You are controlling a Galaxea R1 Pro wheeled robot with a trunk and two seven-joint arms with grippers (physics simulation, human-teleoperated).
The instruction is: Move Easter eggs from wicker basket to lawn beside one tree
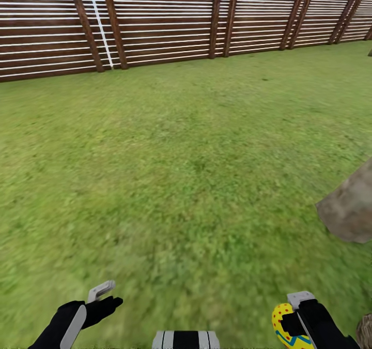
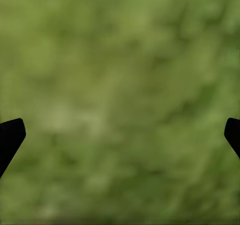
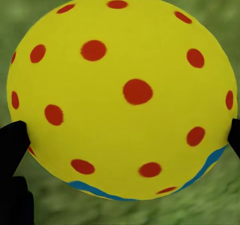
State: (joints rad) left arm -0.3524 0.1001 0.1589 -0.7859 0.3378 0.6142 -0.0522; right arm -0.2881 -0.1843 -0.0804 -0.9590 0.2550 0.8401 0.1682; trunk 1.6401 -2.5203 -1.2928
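right gripper (image 1: pixel 290 324) low at the near edge, clamped on a yellow easter egg (image 1: pixel 285 326). left gripper (image 1: pixel 103 298) beside it, spread wide, holding nothing. green lawn (image 1: pixel 175 173) ahead, tree trunk base (image 1: pixel 349 209) right, slatted fence (image 1: pixel 155 23) far back.

We hold both arms low and forward. Our left gripper (image 1: pixel 106 294) hangs with its fingers (image 2: pixel 11 137) spread wide apart and nothing between them. Our right gripper (image 1: pixel 289 320) has its fingers (image 3: pixel 12 145) pressed against either side of an Easter egg (image 3: pixel 122 95).
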